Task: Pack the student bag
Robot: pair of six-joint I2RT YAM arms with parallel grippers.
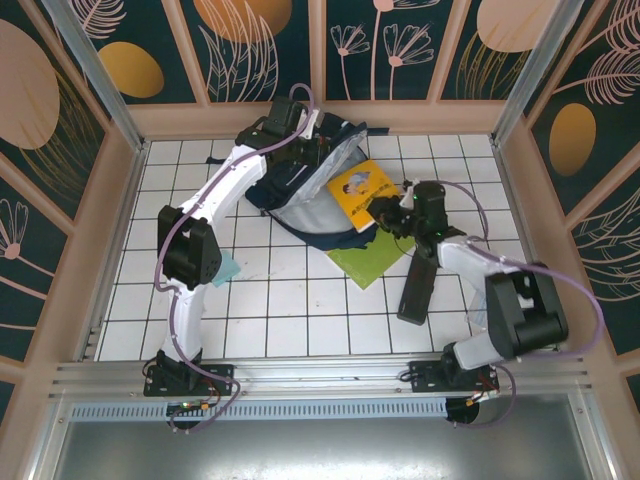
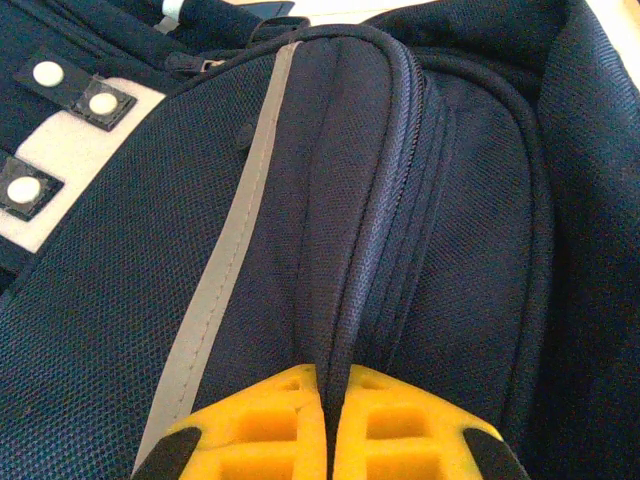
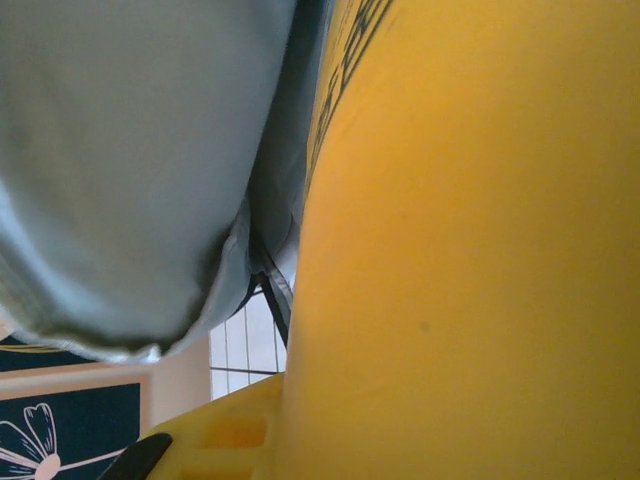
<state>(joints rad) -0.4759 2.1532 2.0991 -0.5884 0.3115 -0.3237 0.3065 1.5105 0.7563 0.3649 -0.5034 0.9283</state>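
Reaching long across the surface (image 1: 300, 320) with the left arm, left claw (image 2: 328, 388) pinched tight on a zipped ridge of the bag (image 1: 262, 195), at far centre by the back wall. On the right, elbow bent, right claw (image 1: 386, 215) clamped on a corner of the yellow book (image 1: 362, 190) at the bag's open mouth. Up close, blocked by book and pale lining, with just one finger (image 3: 235, 432) to make out. Beneath the book, a green sheet (image 1: 375, 262). Room across the near tiles; tight at the back wall.
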